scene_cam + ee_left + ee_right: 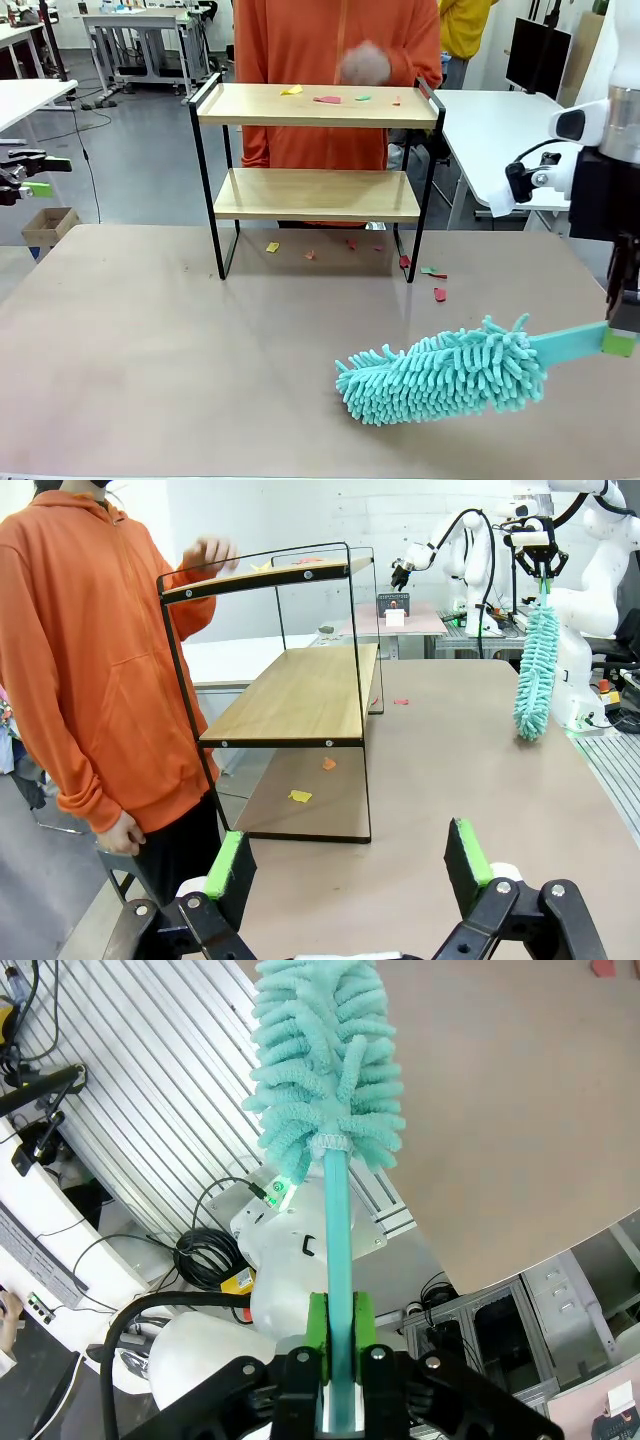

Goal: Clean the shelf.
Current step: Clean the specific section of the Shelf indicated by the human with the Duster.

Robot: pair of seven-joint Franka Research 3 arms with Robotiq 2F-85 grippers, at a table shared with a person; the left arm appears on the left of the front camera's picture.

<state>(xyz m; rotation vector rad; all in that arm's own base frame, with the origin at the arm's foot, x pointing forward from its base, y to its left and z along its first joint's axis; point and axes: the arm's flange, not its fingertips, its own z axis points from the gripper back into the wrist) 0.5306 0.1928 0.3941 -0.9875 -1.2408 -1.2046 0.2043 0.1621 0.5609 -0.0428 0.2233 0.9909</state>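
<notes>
at the far side of the desk point(150, 340), just in front of a person point(300, 40) in an orange hoodie, the shelf point(260, 106) is set upright, with two wooden boards carried in a thin black frame. the duster point(445, 375) is gripped by its flat teal handle in the right end effector point(620, 340), whose green pads are closed narrowly on that handle. its fluffy head is held low at the right front of the desk, well apart from the shelf; whether it touches the surface cannot be told. the left end effector point(348, 868) is spread wide with nothing between its pads, and is pointed at one end of the shelf.

the step in hand is judged to be the approach with the duster: the tool is grasped, but no board is touched yet. for the next move, the duster would need to be raised to the top board, carried across and swept along the wood. the raised side rails would have to be cleared, as would the person's hand point(365, 63), which is seen blurred just above that board.

on the top board a yellow scrap point(291, 90), a pink scrap point(327, 99), a green scrap point(362, 97) and a red scrap point(396, 101) are scattered. the lower board appears bare. loose scraps point(440, 294) are also strewn on the desk, beneath the shelf and just beside its right foot.
</notes>
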